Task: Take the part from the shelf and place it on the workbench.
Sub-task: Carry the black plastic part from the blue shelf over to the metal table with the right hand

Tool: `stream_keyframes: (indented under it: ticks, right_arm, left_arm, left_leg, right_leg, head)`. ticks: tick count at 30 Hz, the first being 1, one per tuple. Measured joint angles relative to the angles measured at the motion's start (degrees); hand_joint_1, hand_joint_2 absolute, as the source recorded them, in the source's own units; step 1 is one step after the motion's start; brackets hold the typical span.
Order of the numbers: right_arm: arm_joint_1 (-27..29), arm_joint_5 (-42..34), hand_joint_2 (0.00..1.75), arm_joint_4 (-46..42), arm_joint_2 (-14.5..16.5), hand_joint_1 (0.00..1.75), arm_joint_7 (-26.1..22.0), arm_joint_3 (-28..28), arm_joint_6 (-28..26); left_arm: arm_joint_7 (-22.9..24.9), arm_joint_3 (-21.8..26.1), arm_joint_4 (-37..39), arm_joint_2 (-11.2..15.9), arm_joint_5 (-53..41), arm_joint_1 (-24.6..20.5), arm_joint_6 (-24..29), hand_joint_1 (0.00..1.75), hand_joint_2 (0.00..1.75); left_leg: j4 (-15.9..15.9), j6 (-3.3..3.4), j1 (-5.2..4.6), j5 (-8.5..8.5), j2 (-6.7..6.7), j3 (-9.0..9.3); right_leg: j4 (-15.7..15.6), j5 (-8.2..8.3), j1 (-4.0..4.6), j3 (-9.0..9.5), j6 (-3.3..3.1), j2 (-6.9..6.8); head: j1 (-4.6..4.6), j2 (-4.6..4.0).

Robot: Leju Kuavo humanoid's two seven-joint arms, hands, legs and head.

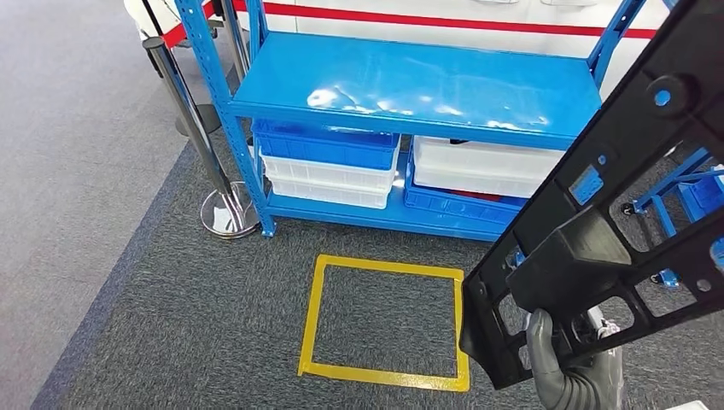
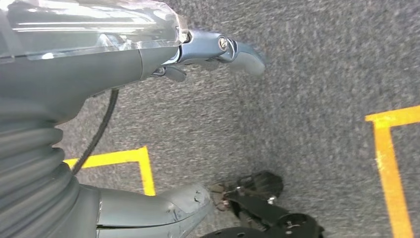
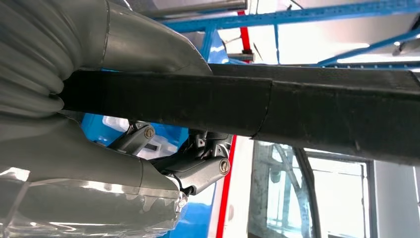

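At the lower right of the head view, the robot's right hand (image 1: 570, 369) grips a large black part (image 1: 610, 205), a flat openwork frame with ribs and cut-outs, by its lower edge. The part stands tilted, reaching from the hand up toward the top right corner, clear of the blue shelf (image 1: 410, 85) behind it. From the right wrist view, the hand (image 3: 195, 166) wraps around a thick black bar of the part (image 3: 297, 111), with fingers underneath it.

The left hand (image 2: 218, 49) hangs over grey carpet (image 2: 307, 84), fingers loosely apart and holding nothing.

On the shelf's top level the surface is bare and glossy; blue and white bins (image 1: 329, 162) sit on the level below. A yellow taped square (image 1: 388, 320) marks the carpet in front of the shelf.

Judging by this, the first half of the task looks done: the part is off the shelf and in hand. Carrying it to the workbench and setting it down is left to do.
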Motion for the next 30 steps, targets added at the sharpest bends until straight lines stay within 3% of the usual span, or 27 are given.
stream_keyframes:
  ticks: [1,2,3,5,7,10,12,13,15,16,17,18,19,20,22,24,26,28,30]
  right_arm:
    - [0.01,0.18,1.75,0.01,0.01,1.75,0.03,0.00,-0.14]
    - [0.02,0.32,1.75,0.02,0.02,1.75,0.04,0.00,-0.30]
    - [0.03,0.42,1.75,0.02,0.02,1.75,0.05,0.00,-0.53]
    - [0.05,0.53,1.75,0.01,0.03,1.75,0.06,0.00,-0.91]
    - [0.16,0.51,1.75,0.01,0.03,1.75,0.04,0.00,-1.14]
    - [0.33,0.34,1.75,0.00,0.04,1.75,0.00,0.00,-1.51]
    - [0.33,0.24,1.75,-0.01,0.11,1.75,-0.04,0.00,-1.72]
    - [0.34,0.21,1.75,-0.01,0.16,1.75,-0.07,0.00,-1.78]
    - [0.40,0.11,1.75,-0.01,0.22,1.75,-0.09,0.00,-1.89]
    - [0.43,-0.02,1.75,0.00,0.25,1.75,-0.10,0.00,-1.92]
    - [0.43,-0.15,1.75,0.00,0.28,1.75,-0.10,0.00,-1.97]
    - [0.43,-0.29,1.75,0.00,0.33,1.75,-0.10,0.00,-2.01]
    - [0.43,-0.38,1.75,0.00,0.38,1.75,-0.11,0.00,-2.04]
    - [0.44,-0.42,1.75,0.00,0.42,1.75,-0.11,0.00,-2.08]
    - [0.45,-0.45,1.75,0.00,0.47,1.75,-0.15,0.00,-2.14]
    - [0.49,-0.49,1.75,-0.01,0.49,1.75,-0.23,0.00,-2.21]
    - [0.65,-0.61,1.75,-0.04,0.49,1.75,-0.32,0.00,-2.34]
    - [0.86,-0.76,1.75,-0.09,0.49,1.75,-0.44,0.00,-2.56]
    - [1.00,-0.86,1.75,-0.13,0.50,1.75,-0.55,0.00,-2.71]
  left_arm:
    - [-0.03,0.10,0.00,-0.01,-0.20,-0.02,-0.02,0.00,1.75]
    - [-0.04,0.21,0.00,-0.01,-0.36,-0.03,-0.03,0.00,1.75]
    - [-0.06,0.31,0.01,-0.02,-0.53,-0.04,-0.03,0.00,1.75]
    - [-0.11,0.50,0.01,-0.04,-0.87,-0.04,-0.02,0.00,1.75]
    - [-0.17,0.69,0.00,-0.04,-1.11,-0.07,0.01,0.00,1.75]
    - [-0.21,0.97,0.02,-0.02,-1.44,-0.11,0.08,0.00,1.75]
    - [-0.21,1.14,0.02,0.00,-1.64,-0.09,0.12,0.00,1.75]
    - [-0.20,1.21,0.02,0.01,-1.67,-0.11,0.14,0.00,1.75]
    - [-0.19,1.23,0.03,0.01,-1.74,-0.17,0.14,0.00,1.75]
    - [-0.19,1.23,0.03,0.01,-1.82,-0.21,0.13,0.00,1.75]
    - [-0.19,1.23,0.04,0.01,-1.93,-0.24,0.13,0.00,1.75]
    - [-0.19,1.24,0.04,0.01,-2.05,-0.27,0.13,0.00,1.75]
    - [-0.19,1.25,0.04,0.02,-2.14,-0.30,0.13,0.00,1.75]
    - [-0.19,1.25,0.04,0.04,-2.22,-0.36,0.13,0.00,1.75]
    - [-0.20,1.27,0.04,0.11,-2.32,-0.51,0.13,0.00,1.75]
    - [-0.21,1.34,0.04,0.15,-2.48,-0.62,0.13,0.00,1.75]
    - [-0.22,1.44,0.07,0.05,-2.76,-0.68,0.13,0.00,1.75]
    - [-0.28,1.52,0.11,-0.04,-3.03,-0.78,0.13,0.00,1.75]
    - [-0.37,1.59,0.15,-0.06,-3.26,-0.84,0.13,0.00,1.75]
  left_leg:
    - [0.19,-0.05,0.01,0.36,0.01,-0.65]
    - [0.44,-0.15,0.04,0.66,0.02,-1.31]
    - [0.74,-0.29,0.10,0.89,0.01,-1.93]
    - [1.45,-0.68,0.19,1.24,-0.06,-2.94]
    - [1.94,-1.29,0.12,1.63,-0.12,-3.58]
    - [1.97,-2.51,0.17,2.43,-0.22,-4.10]
    - [3.56,-3.08,0.28,0.60,-0.33,-5.06]
    - [5.96,-3.27,0.33,-1.63,-0.37,-5.99]
    - [13.08,-3.53,0.36,-6.53,-0.38,-8.09]
    - [16.15,-3.61,0.36,-7.81,-0.38,-8.69]
    - [17.58,-3.59,0.35,-7.80,-0.37,-8.49]
    - [16.96,-3.47,0.34,-6.70,-0.37,-7.30]
    - [14.22,-3.22,0.32,-5.04,-0.38,-5.10]
    - [10.23,-2.85,0.26,-3.83,-0.40,-2.40]
    - [3.05,-2.22,-0.03,-3.10,-0.43,2.01]
    - [0.70,-1.87,-0.40,-3.22,-0.45,2.93]
    - [0.10,-1.26,-0.16,-2.22,-0.31,2.39]
    - [-0.50,-0.43,0.17,-0.98,-0.04,1.61]
    - [-0.39,-0.08,0.08,-0.02,0.12,0.44]
  right_leg:
    - [2.46,-0.96,-0.17,-0.40,0.24,0.00]
    - [3.23,-0.74,-0.35,0.00,0.44,-0.01]
    - [1.78,0.51,-0.52,1.47,0.58,-0.02]
    - [-5.56,3.09,-0.77,6.59,0.71,0.02]
    - [-11.13,3.91,-0.56,9.85,0.27,0.21]
    - [-12.11,4.49,-0.26,9.40,-1.03,0.25]
    - [-12.48,5.42,-0.38,8.65,-2.22,0.08]
    - [-12.62,5.93,-0.44,8.16,-2.75,-0.02]
    - [-12.46,6.74,-0.15,6.99,-3.24,-0.12]
    - [-12.31,7.10,0.00,6.37,-3.29,-0.16]
    - [-12.10,7.44,0.13,5.76,-3.30,-0.19]
    - [-11.84,7.73,0.25,5.15,-3.26,-0.19]
    - [-11.54,7.97,0.34,4.59,-3.20,-0.16]
    - [-11.21,8.19,0.39,4.08,-3.10,-0.15]
    - [-10.73,8.71,0.51,3.36,-2.62,-0.14]
    - [-10.75,9.44,0.46,3.05,-1.87,-0.19]
    - [-10.61,9.40,0.37,2.76,-1.13,-0.10]
    - [-7.75,6.01,0.31,1.67,-0.58,0.07]
    - [-1.31,0.87,0.09,-0.14,-0.16,0.14]
  head:
    - [0.01,0.00]
    - [0.01,0.00]
    - [0.02,0.00]
    - [0.02,0.00]
    - [-0.02,0.00]
    - [-0.02,0.00]
    - [-0.19,0.00]
    - [-0.30,0.00]
    - [-0.51,0.00]
    - [-0.51,0.00]
    - [-0.52,0.00]
    - [-0.52,0.00]
    - [-0.53,0.00]
    - [-0.53,0.00]
    - [-0.49,0.00]
    - [-0.52,0.00]
    - [-0.57,0.00]
    - [-0.41,0.00]
    - [-0.24,0.00]
